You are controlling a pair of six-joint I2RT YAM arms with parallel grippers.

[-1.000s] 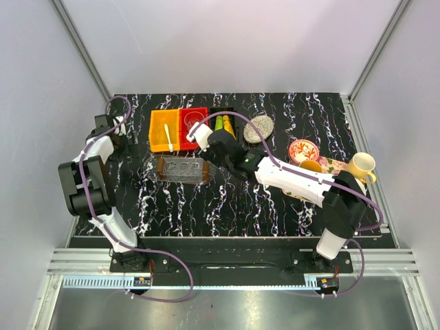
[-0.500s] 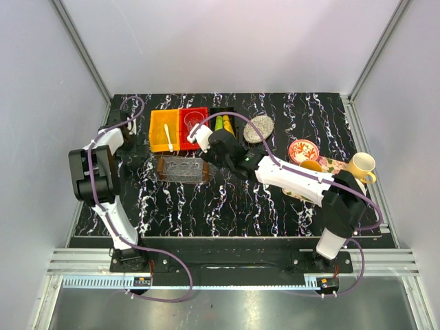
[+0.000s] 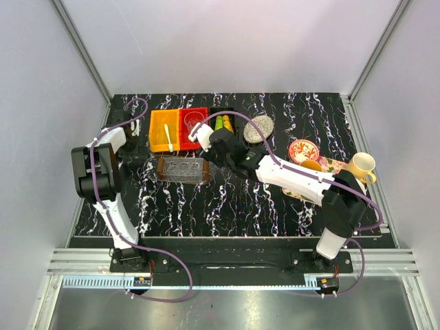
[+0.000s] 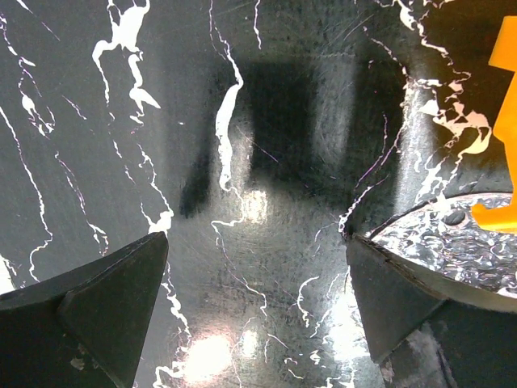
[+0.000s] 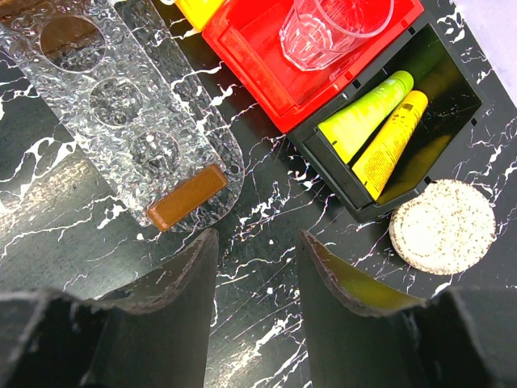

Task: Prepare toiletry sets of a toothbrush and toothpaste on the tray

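The white toothbrush lies in the orange bin. The light green toothpaste and the yellow toothpaste lie side by side in the black bin, which also shows in the top view. The clear textured tray lies in front of the bins, with a brown block on its end. My right gripper is open and empty above the table between the tray and the black bin. My left gripper is open and empty, low over the table just left of the tray's edge.
A red bin holds a clear glass. A round speckled disc lies right of the black bin. A patterned bowl and a yellow mug stand at the right. The orange bin's corner is close to my left gripper.
My left gripper has turned a little, almost in place. My right gripper has stayed almost still.
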